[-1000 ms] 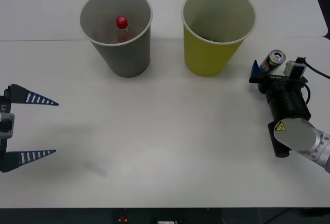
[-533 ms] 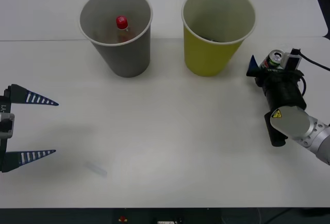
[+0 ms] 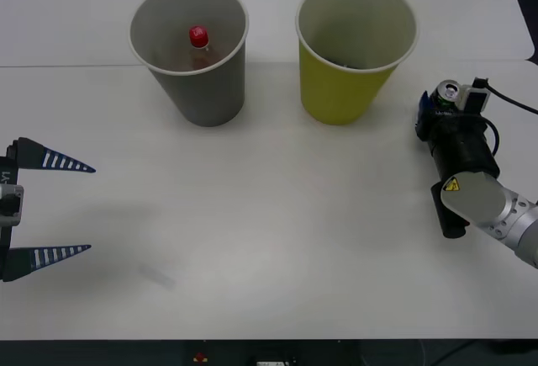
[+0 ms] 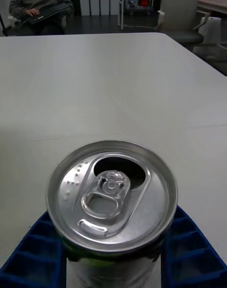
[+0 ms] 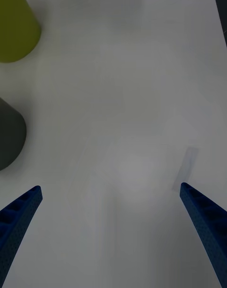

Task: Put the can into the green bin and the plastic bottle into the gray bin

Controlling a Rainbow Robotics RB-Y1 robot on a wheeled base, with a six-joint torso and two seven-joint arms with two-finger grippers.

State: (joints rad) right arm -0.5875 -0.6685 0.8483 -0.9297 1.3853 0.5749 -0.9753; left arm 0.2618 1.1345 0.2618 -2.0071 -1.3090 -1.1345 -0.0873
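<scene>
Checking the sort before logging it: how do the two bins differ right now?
The gray bin holds the plastic bottle, red cap up; no can lies in the green bin. The gray bin stands toward the robot's left, the green bin nearer the right claw gripping the can. Both are upright, tapered and pale-rimmed.

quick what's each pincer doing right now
Left pincer: open, holding nothing, high over the table.
Right pincer: shut on the can, right of the green bin.
</scene>
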